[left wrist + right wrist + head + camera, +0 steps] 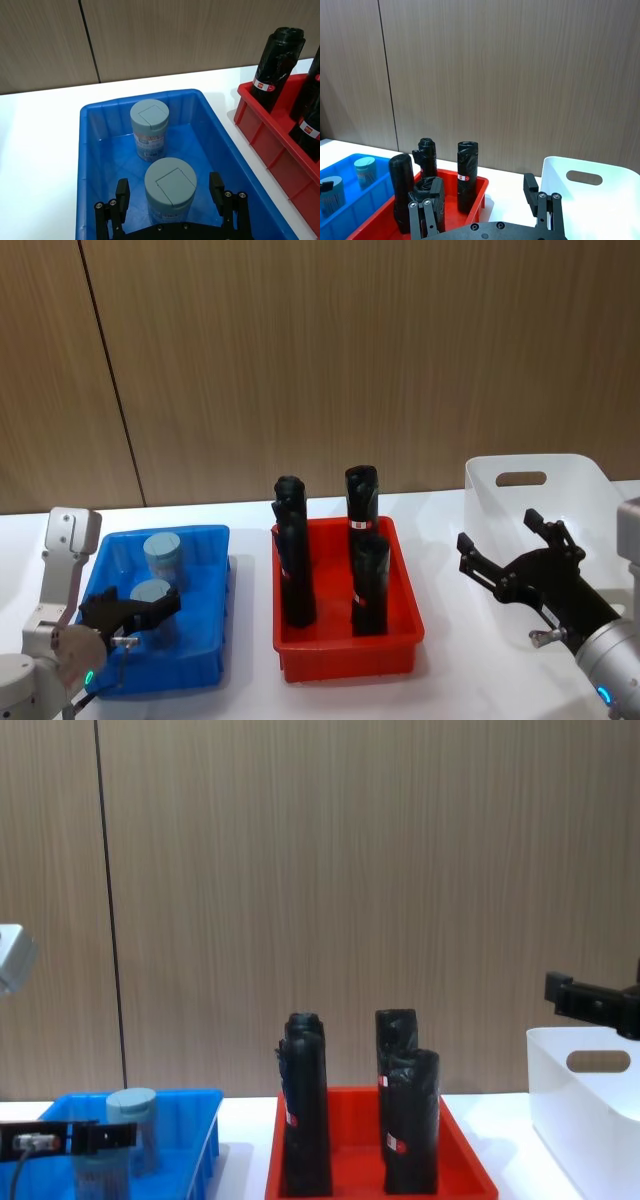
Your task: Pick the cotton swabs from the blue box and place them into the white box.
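As far as can be seen, both jars of cotton swabs [149,127] are found upright in the blue box [92,130], one behind the other and apart. The left gripper [169,190] is set low at the box's near end with its jaws spread wide. One finger [122,192] is placed on each side of the nearer jar [170,182]. A gap is noted on both sides, so nothing is clamped or touched.

The jars are clear plastic cylinders, each closed by a round blue-grey lid with a flap outline and wrapped in a printed label band.

The blue box is a shallow, glossy plastic tray with sloped walls, set on a white table [250,690]. Just beside it, toward the robot's right, a red tray [345,655] of similar make is seen. It holds four tall black wrapped rolls [293,570], all standing.

Beyond the red tray, the white box [590,490] is recorded as taller, with a rounded rim and an oval handle cutout. The right gripper [500,530] is held raised at its near left side, jaws wide apart and nothing gripped.

A wood-grain panelled wall [350,360] is noted behind.
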You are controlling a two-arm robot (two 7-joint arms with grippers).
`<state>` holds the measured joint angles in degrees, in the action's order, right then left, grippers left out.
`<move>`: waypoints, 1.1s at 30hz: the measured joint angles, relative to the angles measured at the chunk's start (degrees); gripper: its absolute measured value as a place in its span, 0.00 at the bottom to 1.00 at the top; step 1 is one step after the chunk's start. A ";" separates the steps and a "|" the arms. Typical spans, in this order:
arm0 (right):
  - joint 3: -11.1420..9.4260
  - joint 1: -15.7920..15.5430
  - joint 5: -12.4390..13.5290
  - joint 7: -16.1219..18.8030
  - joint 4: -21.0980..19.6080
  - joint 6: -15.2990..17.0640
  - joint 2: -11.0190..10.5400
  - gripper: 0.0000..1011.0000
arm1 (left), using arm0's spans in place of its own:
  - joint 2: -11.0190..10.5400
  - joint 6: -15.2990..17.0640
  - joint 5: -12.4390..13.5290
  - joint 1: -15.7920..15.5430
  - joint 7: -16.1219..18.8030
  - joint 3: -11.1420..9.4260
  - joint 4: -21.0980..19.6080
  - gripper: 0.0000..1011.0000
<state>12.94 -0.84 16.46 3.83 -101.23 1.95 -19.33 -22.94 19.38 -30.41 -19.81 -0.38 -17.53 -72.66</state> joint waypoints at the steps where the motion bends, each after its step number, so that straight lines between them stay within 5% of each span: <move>1: 0.00 0.00 0.00 0.00 0.00 0.00 0.00 0.99 | 0.14 0.19 0.17 -0.34 -0.29 0.01 0.56 0.99; 20: 0.00 0.00 0.00 0.00 0.00 0.00 0.00 0.99 | 1.88 1.97 3.20 -4.95 -6.55 -0.31 8.10 0.98; 33: 0.00 0.00 0.00 0.00 0.00 0.00 0.00 0.99 | 2.65 2.36 5.04 -6.95 -9.02 -0.54 11.27 0.66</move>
<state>12.94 -0.84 16.46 3.83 -101.23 1.95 -19.33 -20.30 21.74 -25.36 -26.76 -9.41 -18.06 -61.39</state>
